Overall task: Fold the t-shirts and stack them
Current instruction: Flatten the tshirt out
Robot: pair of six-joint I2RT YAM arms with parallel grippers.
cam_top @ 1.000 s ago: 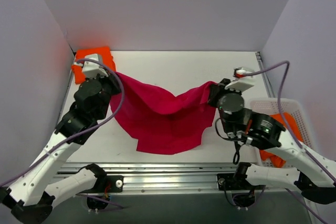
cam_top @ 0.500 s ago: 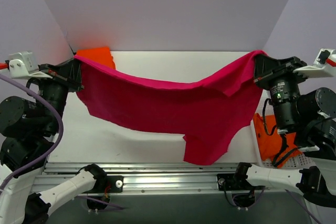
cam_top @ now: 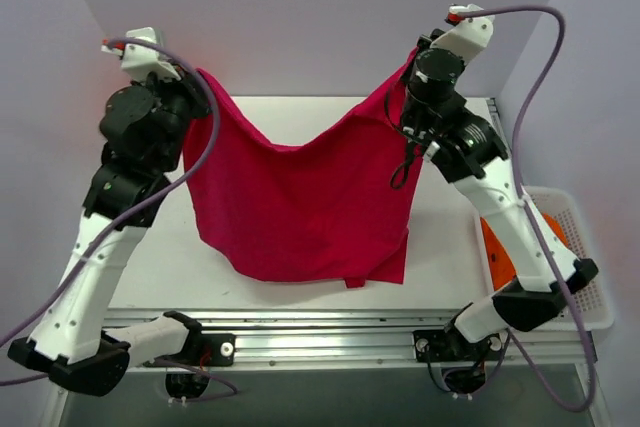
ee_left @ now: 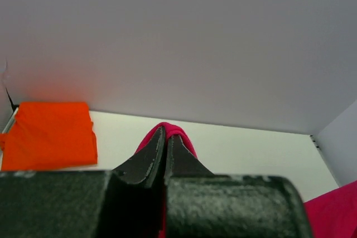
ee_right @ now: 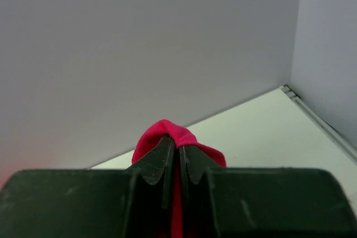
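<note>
Pale grey walls close in a white table (cam_top: pixel 330 115) on three sides. Above it the crimson-pink shirt (cam_top: pixel 300 197) hangs spread out like a curtain, held up by its two top corners. Its upper edge sags in a dip between them, and its lower hem dangles near the table's front edge; I cannot tell whether the hem touches the surface.

The left gripper (cam_top: pixel 203 77) is clamped on the shirt's left corner. In the left wrist view its fingers (ee_left: pixel 150 157) are pressed together, with a small fold of pink cloth bulging past the tips. The right gripper (cam_top: pixel 408 75) pinches the right corner in the same way, with a pink bulge showing above its closed tips in the right wrist view. Both arms are raised high, well apart.

A folded orange shirt (ee_left: pixel 50 135) lies flat in the table's far left corner. At the right edge stands a white mesh basket (cam_top: pixel 562 209), with more orange cloth (cam_top: pixel 497 255) at its left side, partly hidden by the right arm.
</note>
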